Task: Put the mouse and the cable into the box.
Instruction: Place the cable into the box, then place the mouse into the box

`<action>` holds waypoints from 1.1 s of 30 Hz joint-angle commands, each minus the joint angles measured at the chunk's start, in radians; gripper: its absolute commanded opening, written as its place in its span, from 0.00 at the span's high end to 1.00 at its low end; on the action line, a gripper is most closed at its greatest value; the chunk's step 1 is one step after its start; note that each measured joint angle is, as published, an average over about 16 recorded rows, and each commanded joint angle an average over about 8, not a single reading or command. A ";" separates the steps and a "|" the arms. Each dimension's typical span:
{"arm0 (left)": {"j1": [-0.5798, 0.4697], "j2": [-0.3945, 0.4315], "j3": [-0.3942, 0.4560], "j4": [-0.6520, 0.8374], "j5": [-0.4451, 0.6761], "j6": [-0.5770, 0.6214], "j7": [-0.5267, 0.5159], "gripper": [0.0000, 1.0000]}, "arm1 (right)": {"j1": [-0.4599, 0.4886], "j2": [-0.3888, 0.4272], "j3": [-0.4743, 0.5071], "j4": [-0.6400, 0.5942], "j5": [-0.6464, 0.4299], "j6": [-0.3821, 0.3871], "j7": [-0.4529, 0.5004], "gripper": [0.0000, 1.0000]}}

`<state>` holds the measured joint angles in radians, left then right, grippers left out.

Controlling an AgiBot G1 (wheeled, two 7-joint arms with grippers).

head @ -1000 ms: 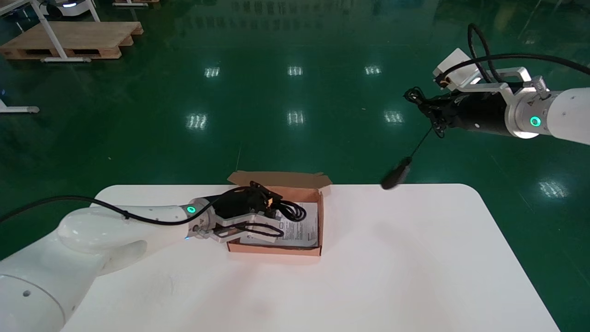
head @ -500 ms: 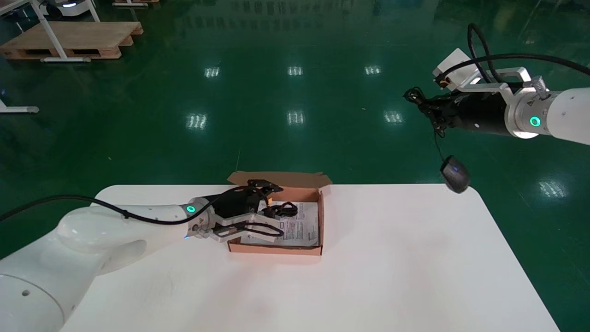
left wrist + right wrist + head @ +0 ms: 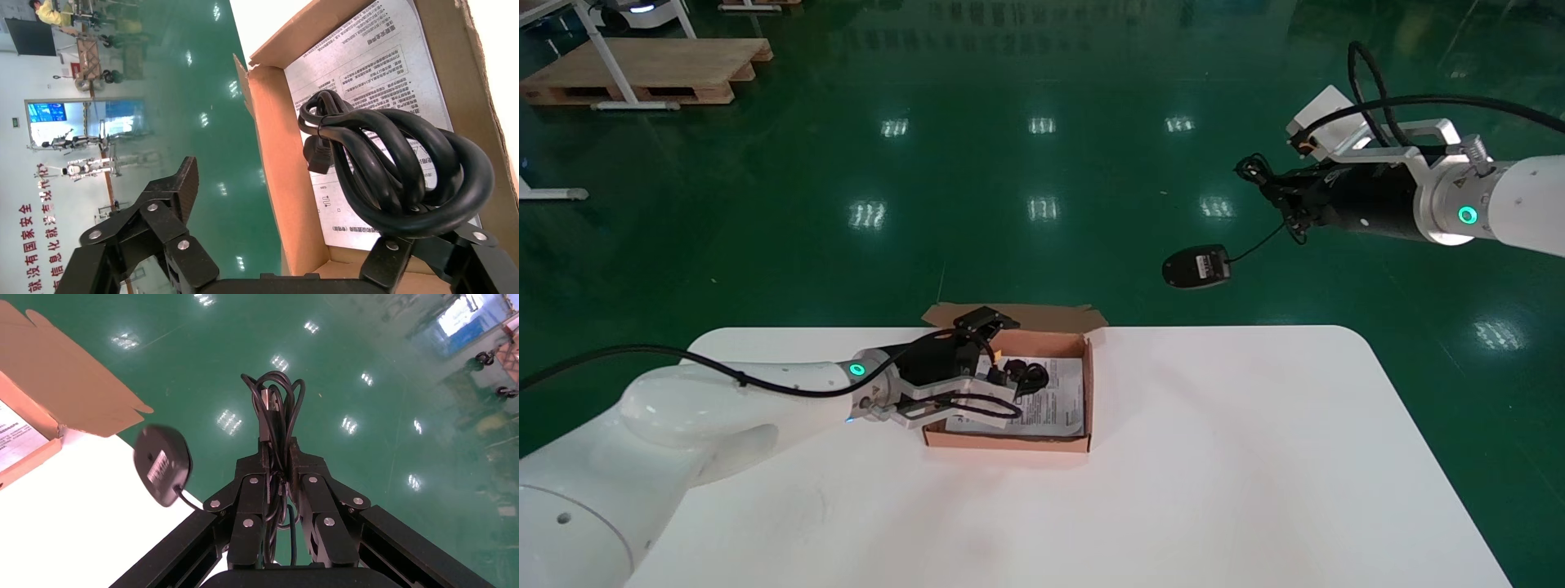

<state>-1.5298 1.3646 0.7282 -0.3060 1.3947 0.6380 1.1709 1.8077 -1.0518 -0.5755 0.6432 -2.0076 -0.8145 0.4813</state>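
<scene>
The left gripper (image 3: 997, 351) is placed over the open cardboard box (image 3: 1009, 443) on the white desk (image 3: 1214, 457). Its fingers (image 3: 177, 190) are spread wide and nothing is pinched between them. The coiled black cable (image 3: 392, 177) is hanging above the printed instruction sheet (image 3: 379, 55), between the two fingers and draped over the one that is down in the box. The other finger is raised above the box wall.

The right gripper (image 3: 1281, 200) is held high in the air, well apart from the box. Its fingers (image 3: 251, 496) are closed on the bundled mouse cord (image 3: 275, 410). The black mouse (image 3: 1196, 267) is hung from these fingers by a free length of the cord, lower than the fingers and towards the box side, with its labelled underside shown. It is not touching the desk.
</scene>
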 commanded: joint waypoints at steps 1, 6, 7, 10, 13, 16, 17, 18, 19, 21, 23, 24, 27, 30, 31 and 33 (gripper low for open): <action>0.000 0.000 0.000 0.000 0.000 0.000 0.000 0.00 | 0.000 0.000 0.000 0.000 0.000 0.000 0.000 1.00; 0.000 0.000 -0.001 0.000 0.001 0.000 0.000 0.00 | 0.000 0.000 0.000 0.000 0.000 0.000 0.000 1.00; 0.000 0.000 -0.001 0.000 0.001 0.000 0.000 0.00 | 0.000 0.000 0.000 0.000 0.000 0.000 0.000 1.00; 0.000 0.000 -0.001 0.000 0.001 0.000 0.000 0.00 | 0.000 0.000 0.000 0.000 0.000 0.000 0.000 1.00; 0.000 0.000 -0.001 0.000 0.001 0.000 0.000 0.00 | 0.000 0.000 0.000 0.000 0.000 0.000 0.000 1.00; 0.000 0.000 -0.001 0.000 0.001 0.000 0.000 0.00 | 0.000 0.000 0.000 0.000 0.000 0.000 0.000 1.00; 0.000 0.000 -0.001 0.000 0.001 0.000 0.000 0.00 | 0.000 0.000 0.000 0.000 0.000 0.000 0.000 1.00; 0.000 0.000 -0.001 0.000 0.001 0.000 0.000 0.00 | 0.000 0.000 0.000 0.000 0.000 0.000 0.000 1.00; 0.000 0.000 -0.001 0.000 0.001 0.000 0.000 0.00 | 0.000 0.000 0.000 0.000 0.000 0.000 0.000 1.00; 0.000 0.000 -0.001 0.000 0.001 0.000 0.000 0.00 | 0.000 0.000 0.000 0.000 0.000 0.000 0.000 1.00; 0.000 0.000 -0.001 0.000 0.001 0.000 0.000 0.00 | 0.000 0.000 0.000 0.000 0.000 0.000 0.000 1.00; 0.000 0.000 -0.001 0.000 0.001 0.000 0.000 0.00 | 0.000 0.000 0.000 0.000 0.000 0.000 0.000 1.00; 0.000 0.000 0.000 0.000 0.001 0.000 0.000 0.00 | 0.000 0.000 0.000 0.000 0.000 0.000 0.000 1.00; 0.001 -0.004 0.000 -0.003 0.000 0.002 0.000 0.00 | 0.000 0.000 0.000 0.000 0.000 0.000 0.000 1.00; 0.001 -0.006 0.000 -0.005 -0.001 0.003 -0.001 0.00 | 0.000 0.000 0.000 0.000 0.000 0.000 0.000 1.00; 0.003 -0.011 0.001 -0.012 -0.002 0.003 -0.003 0.00 | 0.000 0.000 0.000 0.000 0.000 0.000 0.000 1.00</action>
<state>-1.5249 1.3530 0.7305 -0.3198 1.3928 0.6285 1.1647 1.8077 -1.0518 -0.5755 0.6432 -2.0077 -0.8146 0.4813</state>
